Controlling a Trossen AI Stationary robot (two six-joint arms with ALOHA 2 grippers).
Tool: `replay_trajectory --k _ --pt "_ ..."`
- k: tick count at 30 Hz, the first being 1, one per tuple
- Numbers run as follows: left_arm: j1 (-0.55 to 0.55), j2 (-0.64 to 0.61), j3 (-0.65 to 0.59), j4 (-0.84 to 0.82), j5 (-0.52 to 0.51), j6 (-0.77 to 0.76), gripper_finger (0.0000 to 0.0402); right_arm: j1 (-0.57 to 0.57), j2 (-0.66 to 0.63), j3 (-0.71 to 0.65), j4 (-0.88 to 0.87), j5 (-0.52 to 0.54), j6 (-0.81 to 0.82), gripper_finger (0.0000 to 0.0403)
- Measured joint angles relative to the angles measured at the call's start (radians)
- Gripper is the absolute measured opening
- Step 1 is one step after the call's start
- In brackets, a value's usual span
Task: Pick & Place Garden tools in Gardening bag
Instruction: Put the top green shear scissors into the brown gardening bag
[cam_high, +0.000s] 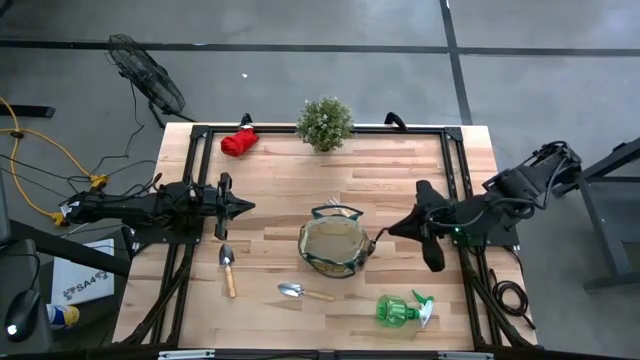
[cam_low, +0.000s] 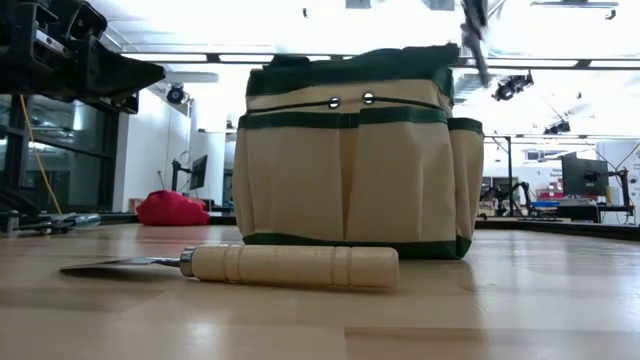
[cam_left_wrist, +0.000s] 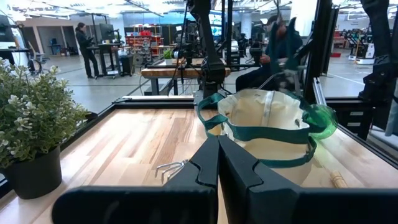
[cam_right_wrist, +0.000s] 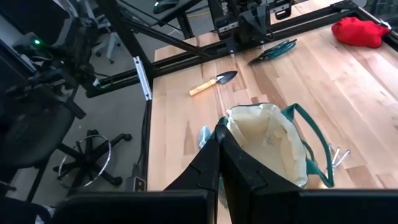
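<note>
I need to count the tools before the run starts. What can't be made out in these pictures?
- Pruning shears: in the high view the left claw covers them; only the right wrist and low views show them.
- Gardening bag: its inside bottom is hidden in the low view.
- Small rake-like tool: partly behind the left claw in the left wrist view; tiny in the high view.
- Spray bottle: out of frame in the low view.

Gardening bag (cam_high: 334, 247) mid-table, two trowels (cam_high: 227, 268) before it; spray bottle (cam_high: 398, 310) nearby, glove bundle (cam_high: 239, 142) far corner

High view straight down, low view level, close, both sharing bag (cam_high: 334, 247).
</note>
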Motion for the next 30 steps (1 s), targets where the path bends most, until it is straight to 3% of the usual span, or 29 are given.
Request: replay_trajectory --k 30 --pt "0.000 0.000 0.000 0.000 0.000 0.000 0.0000 -0.074 0.041 0.000 0.000 0.015 -0.065 0.0003"
